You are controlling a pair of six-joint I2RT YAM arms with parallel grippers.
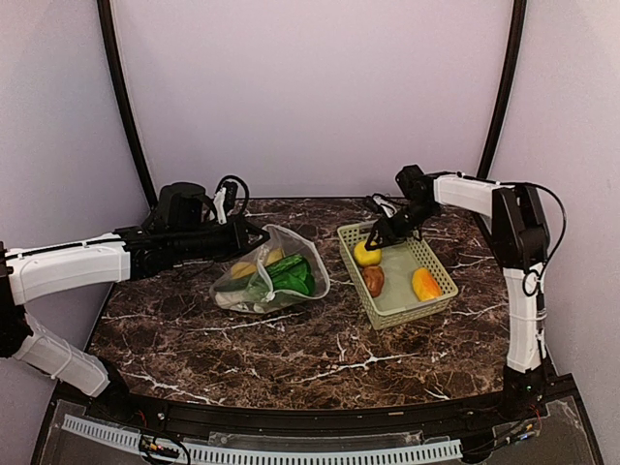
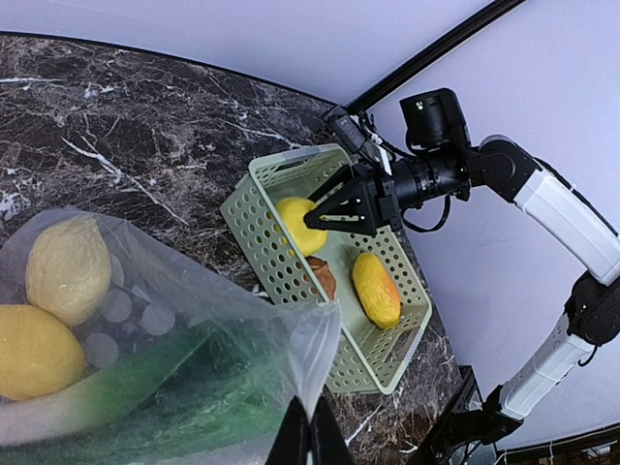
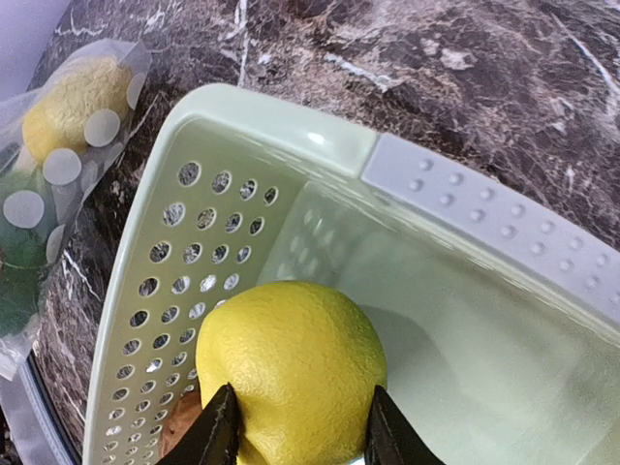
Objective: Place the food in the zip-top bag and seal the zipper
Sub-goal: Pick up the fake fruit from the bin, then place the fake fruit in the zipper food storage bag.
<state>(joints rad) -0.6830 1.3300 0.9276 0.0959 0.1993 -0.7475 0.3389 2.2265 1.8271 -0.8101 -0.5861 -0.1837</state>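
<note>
— Food is split, as we see it: the green cabbage, a yellow piece and a pale one lie inside the zip-top bag, left of centre on the table.
— And what is left for us?
— Three pieces in the green slotted basket just right of the bag: a lemon, a brown piece and an orange one. We judge the filling about half done.
— Our pincers?
— The right gripper has its jaws pressed against both sides of the lemon, in the basket's corner. We cannot tell whether the lemon is off the basket floor. The left gripper is pinched closed on the bag's mouth edge, holding it up. We reckon the zipper is unsealed, though we cannot pick out the strip itself.
— Surroundings?
— We see a dark marble-patterned tabletop, pale lilac walls and black curved poles at the back.
</note>
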